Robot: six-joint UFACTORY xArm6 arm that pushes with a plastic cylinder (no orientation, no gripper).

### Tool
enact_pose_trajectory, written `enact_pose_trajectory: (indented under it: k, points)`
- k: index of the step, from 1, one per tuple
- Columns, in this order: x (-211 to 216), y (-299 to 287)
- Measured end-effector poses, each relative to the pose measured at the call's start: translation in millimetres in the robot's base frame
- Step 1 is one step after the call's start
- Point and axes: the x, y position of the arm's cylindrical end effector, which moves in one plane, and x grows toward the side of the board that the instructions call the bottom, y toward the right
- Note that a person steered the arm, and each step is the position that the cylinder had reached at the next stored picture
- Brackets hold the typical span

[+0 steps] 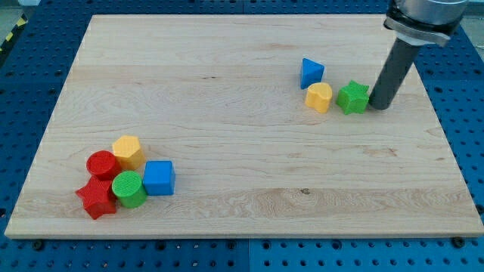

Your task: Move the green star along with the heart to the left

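Observation:
The green star [352, 97] lies on the wooden board at the view's upper right. The yellow heart [319, 97] sits just to its left, touching or nearly touching it. A blue triangle [311, 72] lies just above the heart. My tip [379, 106] is right next to the star's right side, touching or almost touching it. The dark rod rises from there toward the view's top right.
A cluster sits at the view's lower left: a yellow hexagon [128, 150], a red cylinder [101, 164], a red star [97, 198], a green cylinder [129, 189] and a blue cube [159, 178]. The board's right edge [446, 143] is near the rod.

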Motion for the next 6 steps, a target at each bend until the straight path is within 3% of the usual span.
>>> enact_pose_trajectory:
  k: [2,4,6]
  points:
    - [-8.9,-71.5]
    - [-44.2,-140.2]
    - [-45.3,-206.5]
